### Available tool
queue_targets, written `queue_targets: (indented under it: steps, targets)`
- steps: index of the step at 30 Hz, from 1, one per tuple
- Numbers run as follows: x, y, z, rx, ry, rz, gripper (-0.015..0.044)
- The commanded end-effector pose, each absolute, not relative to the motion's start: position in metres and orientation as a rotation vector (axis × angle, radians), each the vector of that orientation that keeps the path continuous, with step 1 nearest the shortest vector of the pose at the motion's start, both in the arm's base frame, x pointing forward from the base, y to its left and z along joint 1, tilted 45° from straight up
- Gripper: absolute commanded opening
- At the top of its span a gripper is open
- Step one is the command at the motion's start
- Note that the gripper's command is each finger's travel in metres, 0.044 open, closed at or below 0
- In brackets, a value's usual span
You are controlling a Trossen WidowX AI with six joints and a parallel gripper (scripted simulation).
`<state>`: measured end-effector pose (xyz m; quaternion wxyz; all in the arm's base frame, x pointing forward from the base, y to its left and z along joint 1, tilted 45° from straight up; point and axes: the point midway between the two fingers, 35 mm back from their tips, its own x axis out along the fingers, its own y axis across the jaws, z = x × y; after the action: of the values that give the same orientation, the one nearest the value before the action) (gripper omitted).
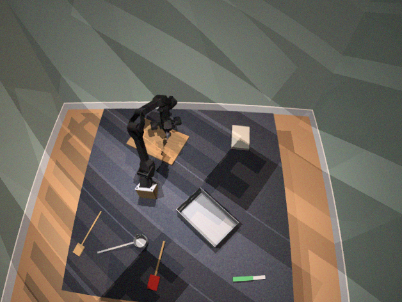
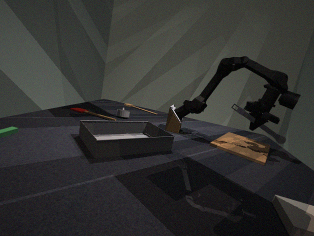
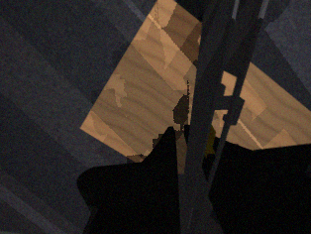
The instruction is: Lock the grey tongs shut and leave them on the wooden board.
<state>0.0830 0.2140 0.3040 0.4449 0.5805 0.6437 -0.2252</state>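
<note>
A black arm's gripper (image 1: 168,131) (image 2: 253,124) (image 3: 178,130) is clamped on the grey tongs (image 2: 243,113) (image 3: 199,111), carrying them in the air above the wooden board (image 1: 176,140) (image 2: 227,140) (image 3: 134,84). In the exterior view, the tongs slant through the grip, their end with the open loop raised on one side of the fingers and their rounded end lower on the other. The two long sides lie close together; whether the lock has caught cannot be told. The board lies flat below the gripper on a dark mat (image 1: 113,194) (image 2: 63,177), and the tongs are not resting on it. Seen from the top, a pale block (image 1: 240,136) (image 2: 291,210) sits to the right of the gripper, well apart from it. The roasting tin (image 1: 219,206) (image 2: 131,147) stands upright, below and to the right of the gripper in that view, with no tongs across its rim. Farther from the gripper, past the arm's mount (image 1: 147,193) (image 2: 173,124), lie a wooden spatula (image 1: 78,249) (image 2: 128,104), a long-handled round pan (image 1: 140,240) (image 2: 123,113) and a red-headed spatula (image 1: 153,282) (image 2: 78,110). A green-and-white bar (image 1: 242,278) (image 2: 8,131) lies beyond the tin from the gripper.
</note>
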Motion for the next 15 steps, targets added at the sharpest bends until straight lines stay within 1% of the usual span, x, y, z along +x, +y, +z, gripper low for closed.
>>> queue_targets:
  steps: [1,15]
  targets:
    - [0.071,0.210,0.311,1.459,1.599,-0.514,-0.0150]
    - [0.031,0.197,0.326,1.492,1.660,-0.396,-0.0150]
